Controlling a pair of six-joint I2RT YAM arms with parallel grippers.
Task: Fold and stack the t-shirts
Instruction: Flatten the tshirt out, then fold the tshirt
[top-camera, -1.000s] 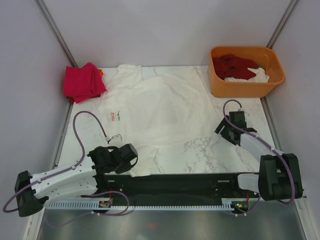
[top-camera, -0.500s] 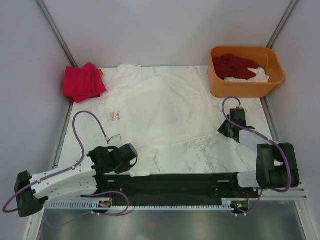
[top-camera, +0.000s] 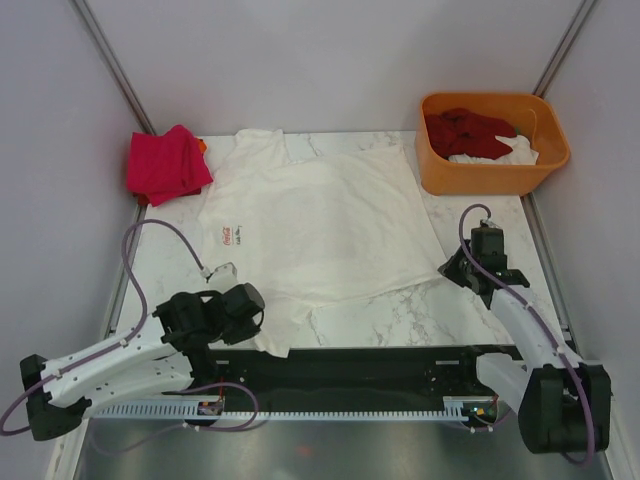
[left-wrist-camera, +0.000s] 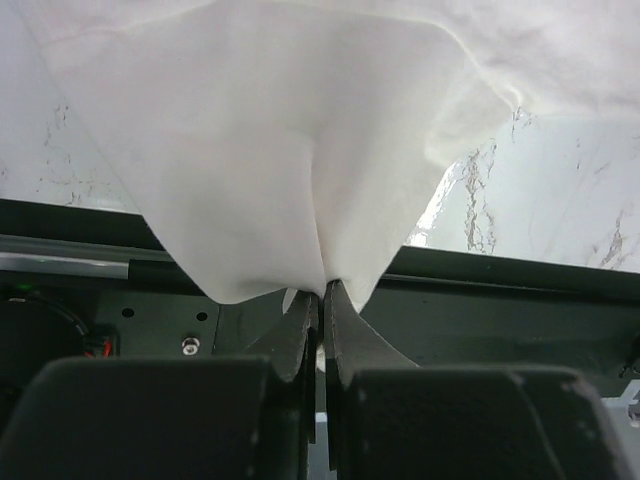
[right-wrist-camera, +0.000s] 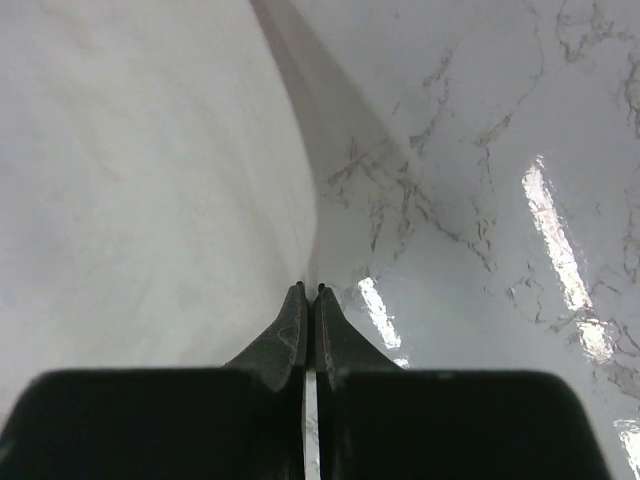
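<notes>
Left fingers (left-wrist-camera: 300, 335) pinch hem of white shirt (top-camera: 320, 215); right fingers (right-wrist-camera: 288, 335) closed beside hem, grip unclear. One shirt spread, collar pointing lengthwise away.

Top view high, looking down whole table (top-camera: 400, 310); wrist views close, forward; all share white t-shirt (top-camera: 320, 220).

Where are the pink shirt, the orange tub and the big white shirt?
pink shirt (top-camera: 167, 163), overhead view, middle of the cloth
orange tub (top-camera: 480, 180), overhead view, its near wall
big white shirt (top-camera: 320, 220), overhead view, middle of its body
</notes>
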